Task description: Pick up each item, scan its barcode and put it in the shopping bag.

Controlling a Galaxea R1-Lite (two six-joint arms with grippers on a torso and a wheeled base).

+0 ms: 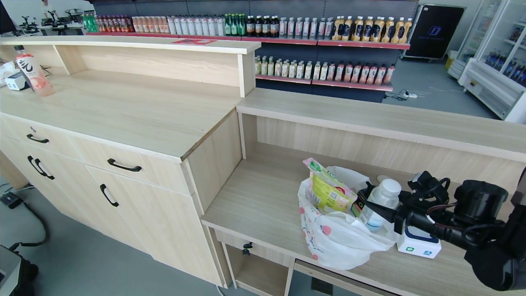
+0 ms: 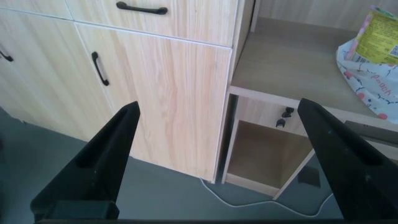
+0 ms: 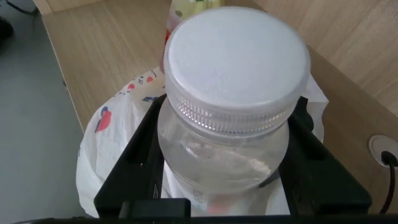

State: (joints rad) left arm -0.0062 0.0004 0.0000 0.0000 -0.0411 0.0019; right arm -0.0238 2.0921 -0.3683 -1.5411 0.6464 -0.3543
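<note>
My right gripper (image 1: 372, 205) is shut on a clear bottle with a white cap (image 1: 383, 198), holding it over the mouth of the white shopping bag (image 1: 341, 238) on the lower counter. In the right wrist view the bottle (image 3: 233, 118) sits between the black fingers (image 3: 140, 162) with the bag (image 3: 106, 143) beneath. A green-yellow snack packet (image 1: 328, 187) stands inside the bag. A white scanner box (image 1: 419, 244) rests just right of the bag. My left gripper (image 2: 217, 162) is held open, high in front of the cabinet doors, with nothing between its fingers. A pink drink bottle (image 1: 33, 70) stands far left on the upper counter.
The lower counter (image 1: 263, 193) has a raised back wall and the taller cabinet (image 1: 164, 197) on its left. A small white device (image 1: 17, 81) sits beside the pink bottle. Shelves of drinks (image 1: 320, 45) line the back, and fridges stand at the far right.
</note>
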